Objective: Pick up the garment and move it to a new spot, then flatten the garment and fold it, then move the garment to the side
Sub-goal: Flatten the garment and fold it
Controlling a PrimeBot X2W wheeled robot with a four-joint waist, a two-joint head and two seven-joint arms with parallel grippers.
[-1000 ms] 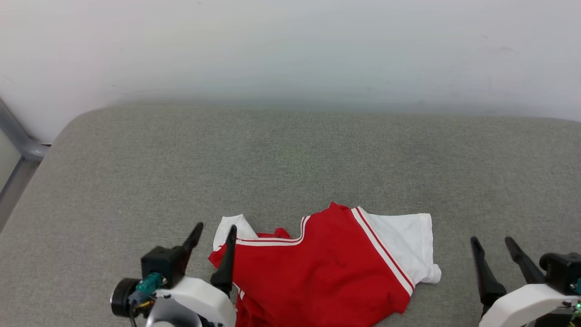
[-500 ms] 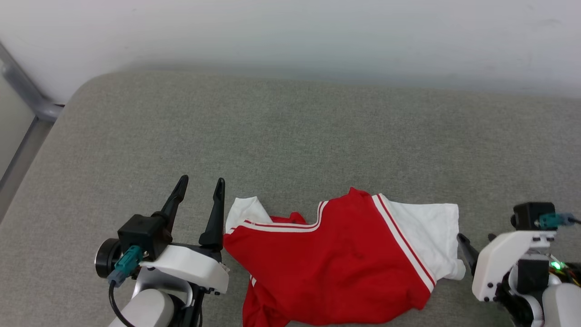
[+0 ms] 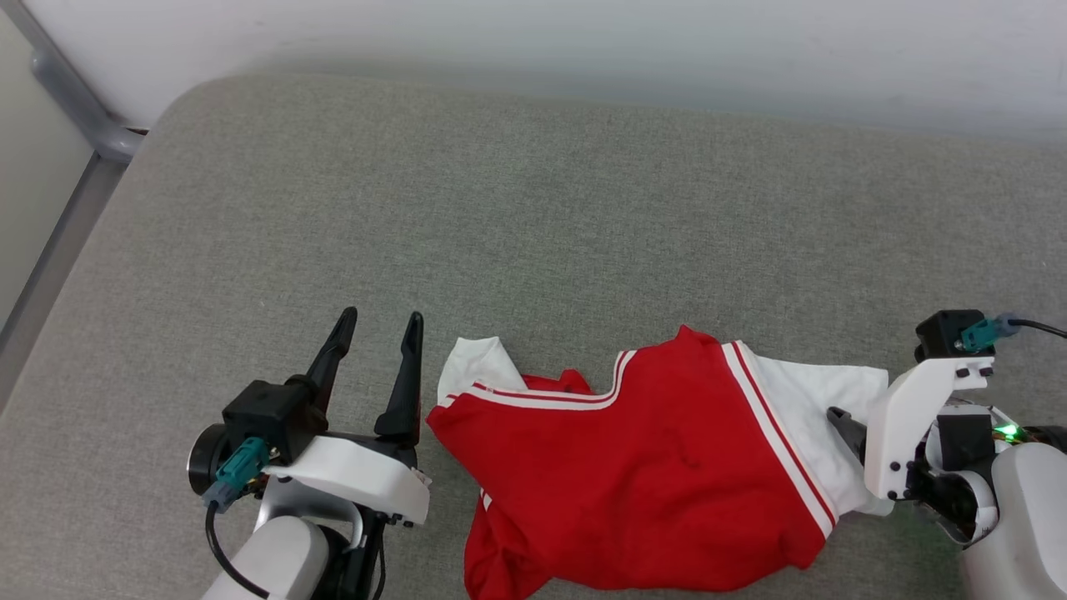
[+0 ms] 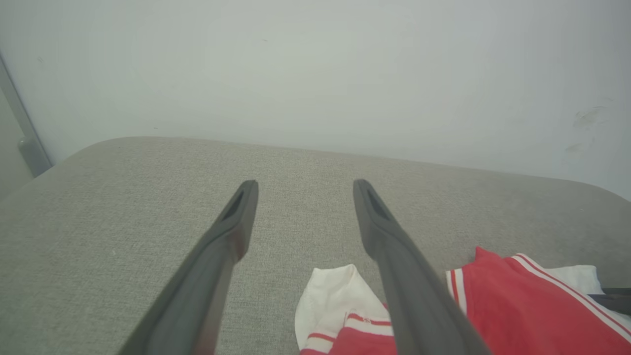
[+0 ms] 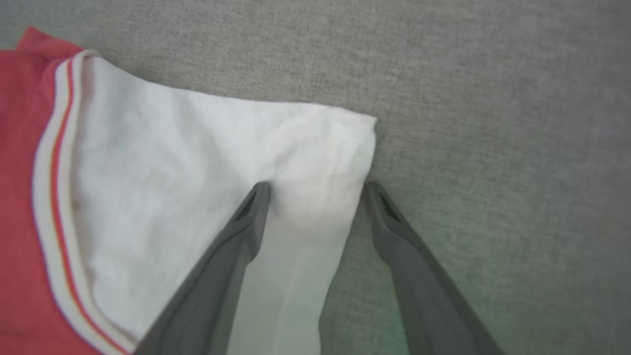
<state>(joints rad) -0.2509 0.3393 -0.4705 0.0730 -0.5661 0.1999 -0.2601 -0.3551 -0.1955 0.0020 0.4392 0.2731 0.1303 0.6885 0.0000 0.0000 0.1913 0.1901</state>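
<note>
Presently right pincer (image 5: 316, 190), released, straddles the garment's (image 3: 650, 475) sleeve edge; left pincer (image 3: 380, 317), released, beside; grey cushion (image 3: 500, 208) beyond.

Grey fabric cushion (image 3: 533, 208), white wall (image 3: 583, 42)

The garment (image 3: 650, 475): a red shirt, plain red side up, lying rumpled on the grey upholstered surface (image 3: 533, 208), close in front of me. On my right, a white short sleeve (image 3: 809, 400) is spread nearly flat, edged where it meets the red by red-and-white stripe trim (image 3: 779, 443). On my left, the second white sleeve (image 3: 475, 368) is small and partly tucked under. The near-left corner of the red body is bunched into folds.
</note>
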